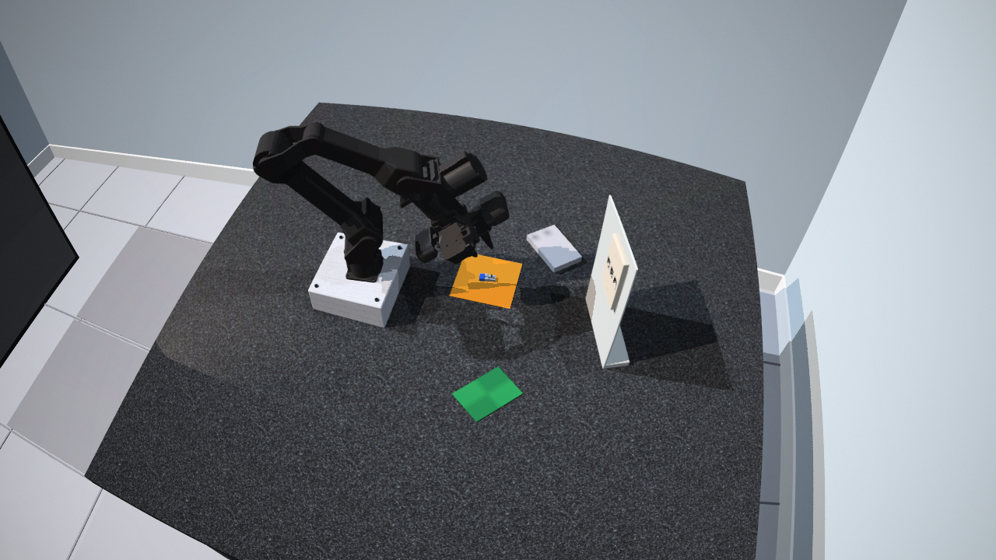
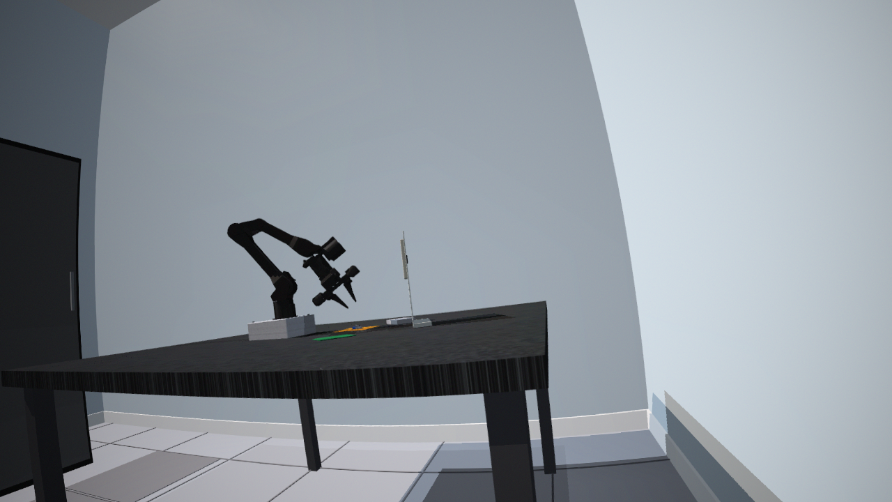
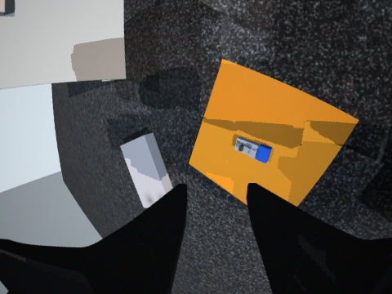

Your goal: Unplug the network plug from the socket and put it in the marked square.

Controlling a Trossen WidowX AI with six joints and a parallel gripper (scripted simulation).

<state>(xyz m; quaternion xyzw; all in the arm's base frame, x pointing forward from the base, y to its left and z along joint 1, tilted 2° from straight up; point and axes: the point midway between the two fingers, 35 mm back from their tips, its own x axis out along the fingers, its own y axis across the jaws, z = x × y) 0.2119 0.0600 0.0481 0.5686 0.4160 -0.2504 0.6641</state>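
The network plug [image 1: 487, 277] [image 2: 357, 327] [image 3: 253, 149], clear with a blue end, lies on the orange square [image 1: 502, 299] [image 3: 253, 94], well inside its edges. My gripper [image 2: 351, 305] [image 3: 216, 191] is open with nothing between its fingers. It hangs above the table, clear of the plug and the square. In the wrist view the plug lies beyond the fingertips. The upright white panel [image 1: 602, 292] [image 2: 409, 293] [image 3: 41, 37] stands to the right in the top view, with a beige socket block [image 1: 617, 273] [image 2: 404, 259] on it.
A pale box [image 1: 553, 247] [image 2: 398, 321] [image 3: 144, 171] lies between the orange square and the panel, toward the back. A green square [image 1: 487, 393] [image 2: 334, 337] lies nearer the front of the table. The arm's white base block [image 1: 348, 302] [image 2: 280, 328] stands left of the orange square.
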